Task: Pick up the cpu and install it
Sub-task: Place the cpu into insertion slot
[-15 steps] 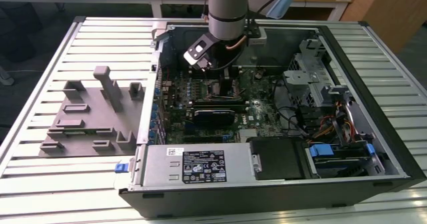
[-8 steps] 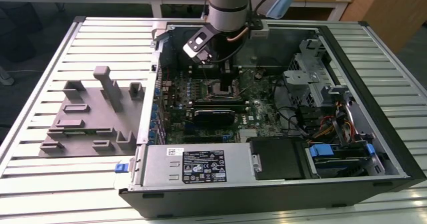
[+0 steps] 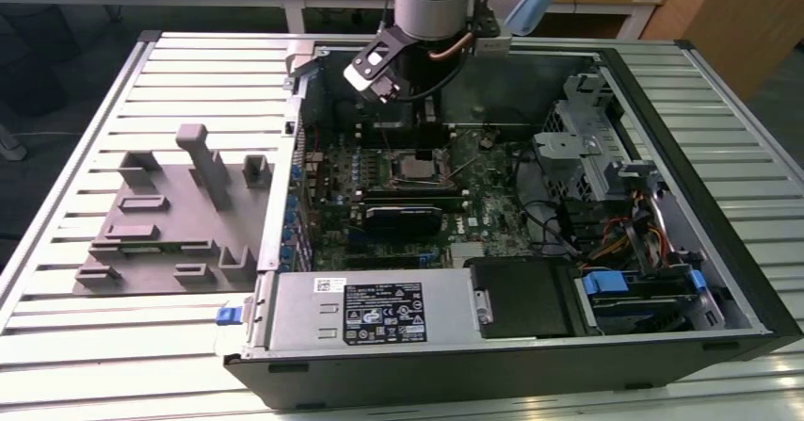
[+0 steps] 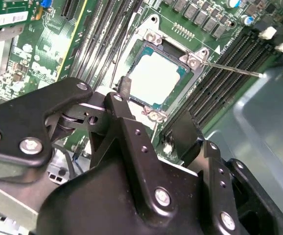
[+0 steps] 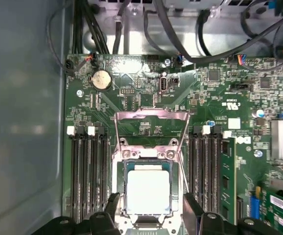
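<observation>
While its fingers [image 5: 113, 205] stand apart and empty, the hand [image 5: 150, 201] hovers over the cpu [image 5: 148, 192], which lies seated in the socket [image 5: 120, 166]. Placement looks done; the latch frame [image 5: 151, 116] stands open, not yet closed. The exterior view adds the case [image 3: 503, 388] on the counter [image 3: 75, 327], a grey tray [image 3: 151, 223] beside it.

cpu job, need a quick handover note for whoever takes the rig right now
gripper: jaws open, holding nothing, one either side of the socket.
small flat square cpu with silvery-grey metal top: lying in the socket on the green motherboard.
done: cpu set in the socket.
left: the metal retention frame stands open, not closed over the cpu.
</observation>
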Available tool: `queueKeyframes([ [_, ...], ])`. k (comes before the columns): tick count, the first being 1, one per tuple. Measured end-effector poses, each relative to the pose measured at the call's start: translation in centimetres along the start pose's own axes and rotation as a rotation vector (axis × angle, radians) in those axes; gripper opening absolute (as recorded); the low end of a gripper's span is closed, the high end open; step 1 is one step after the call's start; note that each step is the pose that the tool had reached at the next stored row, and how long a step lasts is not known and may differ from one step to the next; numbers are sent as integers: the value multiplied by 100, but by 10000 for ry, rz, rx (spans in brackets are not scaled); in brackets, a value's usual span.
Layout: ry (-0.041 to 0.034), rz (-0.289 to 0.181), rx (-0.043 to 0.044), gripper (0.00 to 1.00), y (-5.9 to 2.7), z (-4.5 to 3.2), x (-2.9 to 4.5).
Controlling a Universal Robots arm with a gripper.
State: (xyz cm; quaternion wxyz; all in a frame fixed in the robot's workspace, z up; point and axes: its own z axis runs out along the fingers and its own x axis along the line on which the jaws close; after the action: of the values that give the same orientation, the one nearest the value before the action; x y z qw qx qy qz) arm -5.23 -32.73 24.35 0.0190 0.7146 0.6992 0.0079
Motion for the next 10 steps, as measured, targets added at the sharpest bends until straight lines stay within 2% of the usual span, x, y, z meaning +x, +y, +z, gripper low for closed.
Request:
queueKeyframes([
  [8,1,-1,-1,62,1,-14,0],
  [9,0,0,0,60,1,-14,0],
  [10,0,0,-1,54,1,-15,0],
])
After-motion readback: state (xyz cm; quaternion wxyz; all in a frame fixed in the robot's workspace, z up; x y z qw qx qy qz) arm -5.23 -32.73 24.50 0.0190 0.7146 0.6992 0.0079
